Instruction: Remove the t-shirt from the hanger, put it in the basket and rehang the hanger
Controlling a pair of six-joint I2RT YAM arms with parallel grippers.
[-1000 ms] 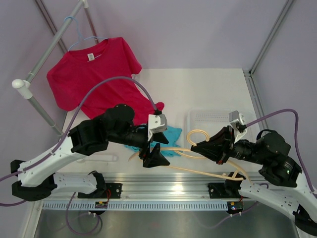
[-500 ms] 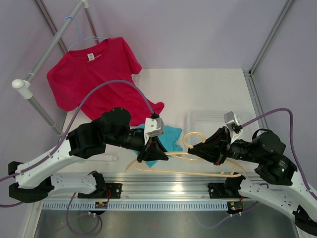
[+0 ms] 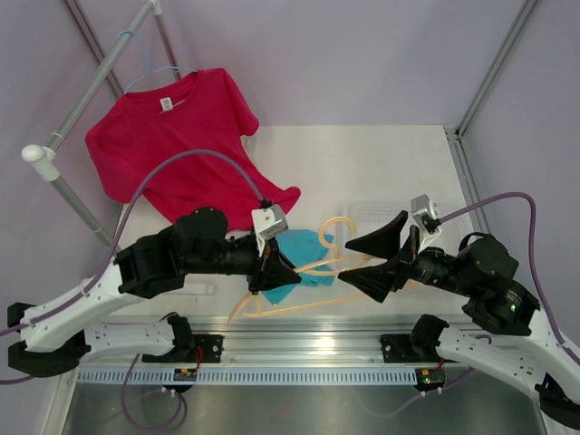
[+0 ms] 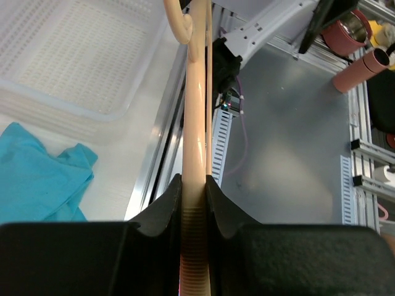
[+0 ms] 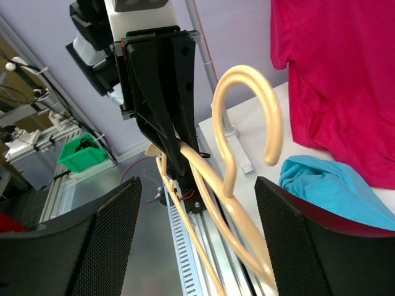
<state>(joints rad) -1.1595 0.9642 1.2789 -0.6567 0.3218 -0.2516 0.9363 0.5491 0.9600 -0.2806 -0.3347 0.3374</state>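
A cream plastic hanger (image 3: 313, 265) hangs bare above the table's front edge, its hook (image 3: 333, 228) pointing away from me. My left gripper (image 3: 275, 268) is shut on its left arm; the left wrist view shows the cream bar (image 4: 196, 92) pinched between both fingers (image 4: 194, 182). My right gripper (image 3: 344, 258) stands open around the hanger's right part, fingers apart on either side and not touching it (image 5: 197, 185). A teal t-shirt (image 3: 304, 246) lies crumpled on the table under the hanger. A red t-shirt (image 3: 172, 136) hangs on a pale blue hanger on the rack.
The grey rack pole (image 3: 91, 82) slants along the back left. A clear perforated tray (image 3: 381, 213) sits on the table at right. The aluminium rail (image 3: 299, 331) runs along the near edge. Steel frame posts (image 3: 494, 68) stand at the back right.
My left gripper has closed on the hanger. My right gripper has opened and let go of it. The hanger shifted left, its hook now raised.
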